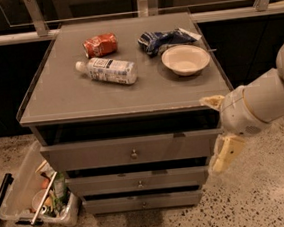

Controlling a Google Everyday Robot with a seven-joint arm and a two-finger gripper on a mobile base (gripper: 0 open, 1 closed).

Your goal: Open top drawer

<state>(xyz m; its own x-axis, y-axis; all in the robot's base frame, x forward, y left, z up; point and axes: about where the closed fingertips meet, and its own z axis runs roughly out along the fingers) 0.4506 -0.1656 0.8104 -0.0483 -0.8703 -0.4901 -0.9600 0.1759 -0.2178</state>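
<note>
1. The top drawer [85, 155] sits directly under the top plate of the grey cabinet [55, 101], above two narrower drawers.
2. Its front is flat and stiff. It probably slides with some weight, so a straight, even pull is best.
3. The only place to take hold is the small round metal knob [134, 154] at the centre. It is likely slippery.
4. The gripper [217, 131] hangs at the drawer's right end, away from the knob, its fingers apart and holding nothing.
</note>
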